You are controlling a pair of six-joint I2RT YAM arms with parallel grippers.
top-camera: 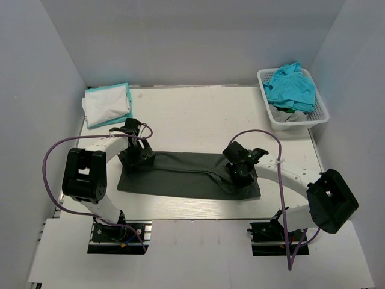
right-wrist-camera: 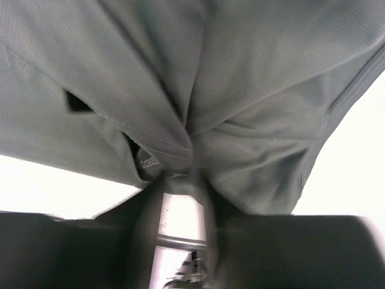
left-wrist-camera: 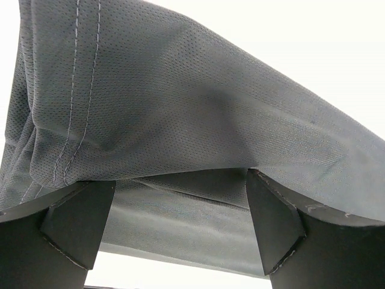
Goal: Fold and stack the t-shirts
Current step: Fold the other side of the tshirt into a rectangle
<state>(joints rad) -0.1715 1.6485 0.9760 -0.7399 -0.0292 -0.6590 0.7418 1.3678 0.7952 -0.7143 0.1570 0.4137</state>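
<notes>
The dark charcoal t-shirt (top-camera: 186, 174) lies as a long flat strip across the middle of the table. My left gripper (top-camera: 136, 158) is at the shirt's left end. In the left wrist view its fingers (left-wrist-camera: 78, 223) stand wide apart, and the charcoal cloth (left-wrist-camera: 180, 108) drapes over their tips; the gripper (left-wrist-camera: 180, 177) is open. My right gripper (top-camera: 240, 172) is on the shirt's right part. In the right wrist view it (right-wrist-camera: 180, 176) is opening at a bunched fold of the charcoal cloth (right-wrist-camera: 252, 120). A turquoise shirt (top-camera: 292, 87) and a light grey one (top-camera: 287, 115) lie in the basket.
A folded stack, white shirt (top-camera: 107, 103) on a turquoise one (top-camera: 123, 89), lies at the back left. The white lattice basket (top-camera: 319, 114) stands at the back right corner. White walls enclose the table on three sides.
</notes>
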